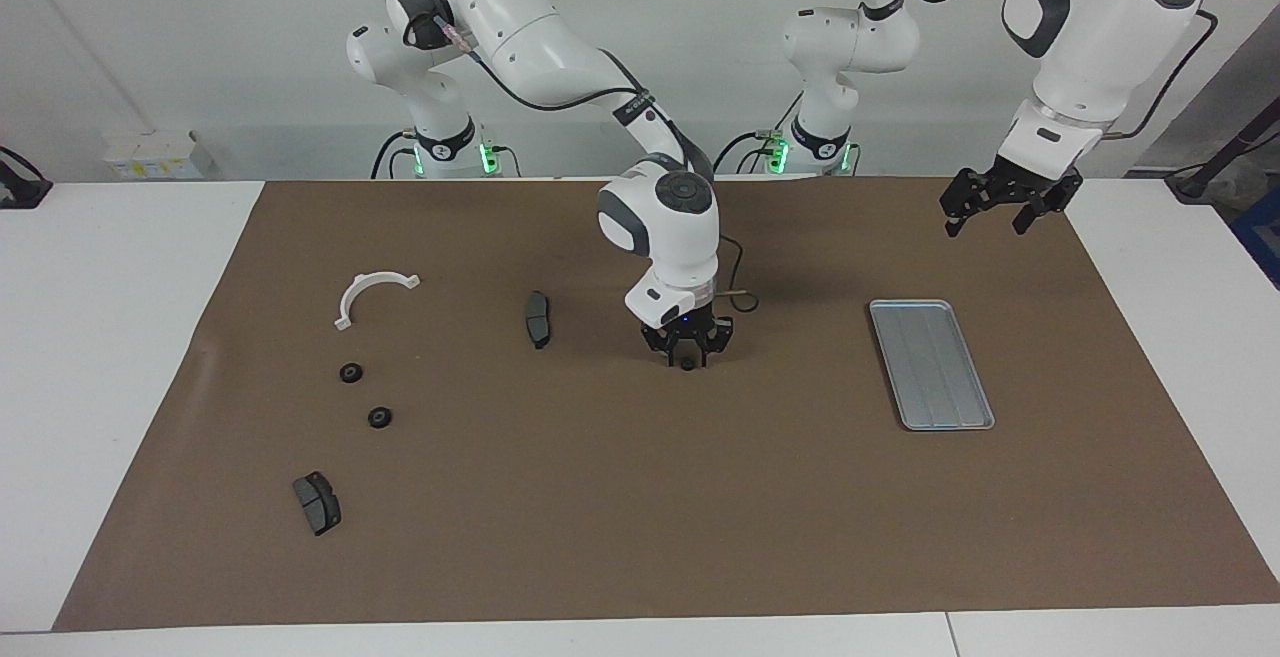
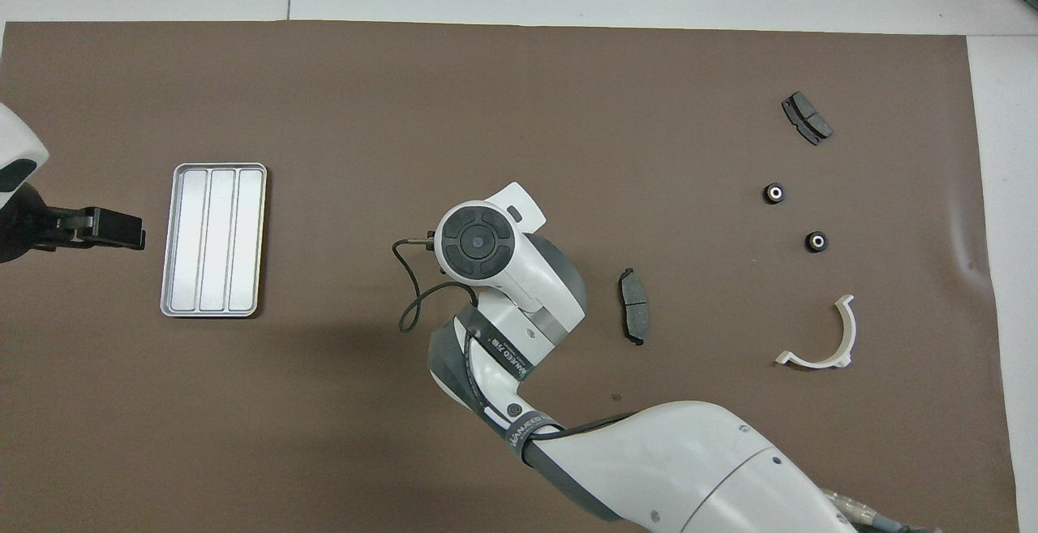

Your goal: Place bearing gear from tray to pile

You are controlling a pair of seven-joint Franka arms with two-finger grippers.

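Now my left gripper [image 1: 1003, 209] waits near the robots' edge; my right gripper [image 1: 687, 357] closes on a bearing gear [image 1: 687, 364] over mid-mat, tray [image 1: 930, 364] empty, pile [image 1: 365, 395] of two toward my right arm's end not yet reached

We note two white glossy arms with dark grey joint caps and bands. Right arm [image 1: 560, 47]: thin black cable looped at the wrist, white lettering on its dark band, blue light near the flange. Left arm [image 1: 1090, 27]: black cable overhead. Both bases glow green. Grippers black.
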